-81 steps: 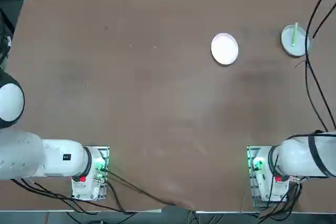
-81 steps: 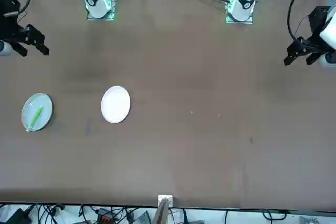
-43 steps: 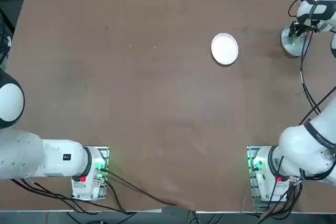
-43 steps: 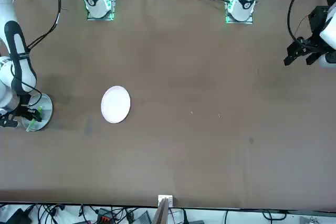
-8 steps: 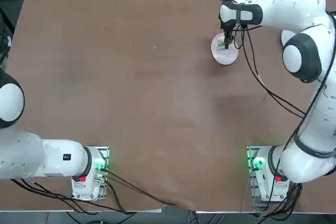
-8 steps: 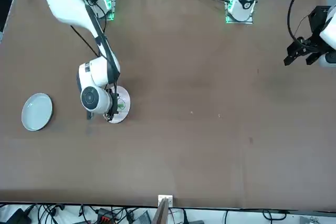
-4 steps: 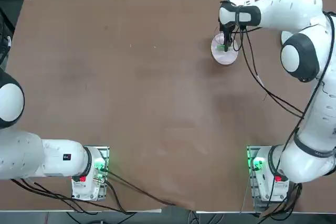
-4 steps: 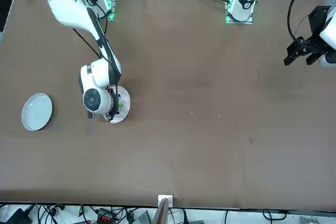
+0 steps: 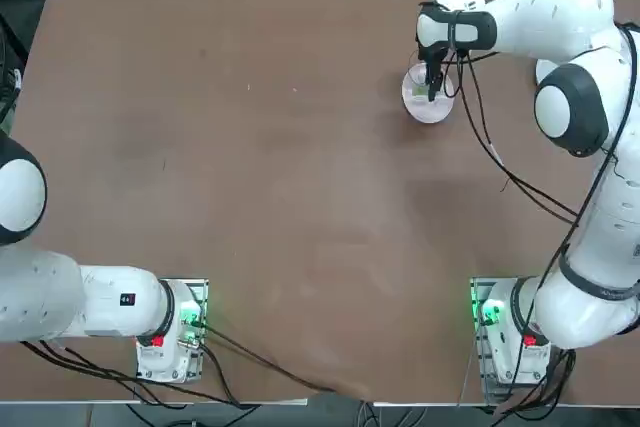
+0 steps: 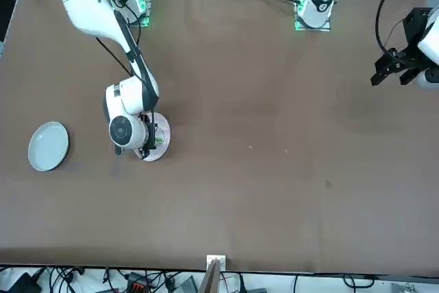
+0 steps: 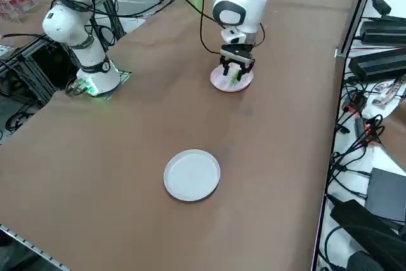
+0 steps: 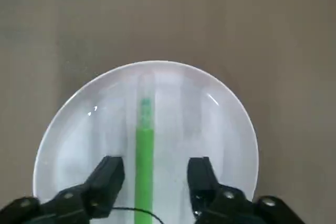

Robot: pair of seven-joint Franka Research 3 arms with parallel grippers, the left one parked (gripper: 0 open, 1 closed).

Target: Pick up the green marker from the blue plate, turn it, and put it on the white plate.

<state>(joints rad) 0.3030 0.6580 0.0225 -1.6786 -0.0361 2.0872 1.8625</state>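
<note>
Right wrist view puts the matter plainly: the green marker lies flat on the white plate, and the right gripper stands over it with its jaws parted, one finger on each side of the stick and a clear gap between each pad and the green; nothing is held; the marker runs lengthwise between the fingers, its far end reaching nearly to the far rim of the plate.

From overhead, the right gripper hangs straight down over the white plate, which sits on the brown worktop toward the far edge, right of centre; the arm reaches out to it in a long white arc from its base at the near right; a sliver of green shows beside the fingers.

Seen from across the worktop, the wrist covers most of the white plate, and the blue plate lies well apart from it, closer to the worktop's edge on the robot's right, with nothing on it.

From the raised right side, the blue plate is the nearer of the two; the white plate is beyond it, under the gripper, the marker a small green fleck between the fingers.
</note>
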